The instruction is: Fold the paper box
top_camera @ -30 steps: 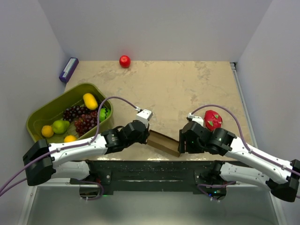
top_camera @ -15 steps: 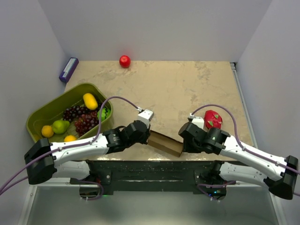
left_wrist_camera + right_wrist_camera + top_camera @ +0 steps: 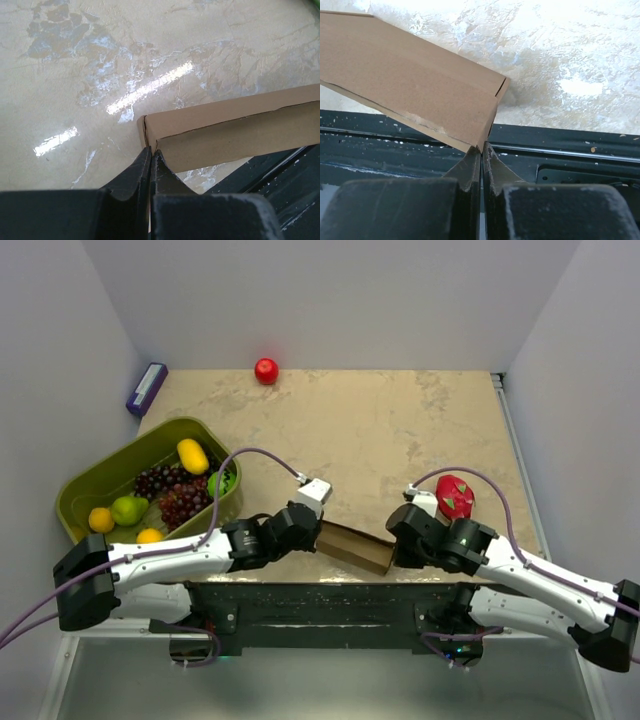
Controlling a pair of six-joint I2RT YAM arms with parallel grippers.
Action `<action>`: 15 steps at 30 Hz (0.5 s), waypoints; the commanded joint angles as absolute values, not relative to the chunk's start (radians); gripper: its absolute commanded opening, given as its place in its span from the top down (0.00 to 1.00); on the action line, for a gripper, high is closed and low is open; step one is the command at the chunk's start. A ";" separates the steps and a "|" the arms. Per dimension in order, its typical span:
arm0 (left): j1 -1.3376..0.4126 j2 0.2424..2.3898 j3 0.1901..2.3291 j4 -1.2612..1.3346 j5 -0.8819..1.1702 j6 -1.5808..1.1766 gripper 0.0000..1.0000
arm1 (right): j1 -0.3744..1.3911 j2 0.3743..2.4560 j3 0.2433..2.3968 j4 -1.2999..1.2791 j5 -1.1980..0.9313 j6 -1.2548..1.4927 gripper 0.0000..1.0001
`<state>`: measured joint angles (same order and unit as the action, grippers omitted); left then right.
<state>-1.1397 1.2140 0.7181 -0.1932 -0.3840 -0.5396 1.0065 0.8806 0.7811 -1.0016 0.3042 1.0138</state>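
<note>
At 6 o'clock the paper box (image 3: pixel 352 546) spans between left gripper (image 3: pixel 318 535) and right gripper (image 3: pixel 393 550). A fruit basket (image 3: pixel 120 458) sits at 9 o'clock, a red apple (image 3: pixel 266 370) at 12.

Robotics lab cell, we judge. Bare pale walls (image 3: pixel 330 300) box in a beige marbled tabletop (image 3: pixel 380 430). We note the left arm (image 3: pixel 170 555) and right arm (image 3: pixel 540 575), both cabled, bolted to a black base rail (image 3: pixel 330 605). A green basket (image 3: pixel 80 490) holds fruit at the left.

Beige marbled tabletop (image 3: pixel 380 430) is enclosed by plain pale grey walls (image 3: pixel 330 300) at back and both sides. A black metal frame (image 3: pixel 330 602) is fixed along the near edge. Overhead light is reflected as glare streaks (image 3: pixel 150 90) on the glossy surface.
</note>
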 commanded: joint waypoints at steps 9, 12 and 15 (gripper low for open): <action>-1.184 1.252 0.723 -0.252 -0.528 -0.523 1.00 | 0.922 0.815 0.735 -0.907 0.186 1.006 1.00; -1.187 1.250 0.726 -0.256 -0.529 -0.523 1.00 | 0.902 0.816 0.729 -0.896 0.169 0.999 1.00; -1.187 1.236 0.735 -0.247 -0.509 -0.531 1.00 | 0.900 0.831 0.727 -0.894 0.176 0.993 1.00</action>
<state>-1.1816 1.2354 0.7181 -0.2008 -0.4908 -0.5346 0.9085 0.8242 0.7307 -0.9276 0.1902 1.0058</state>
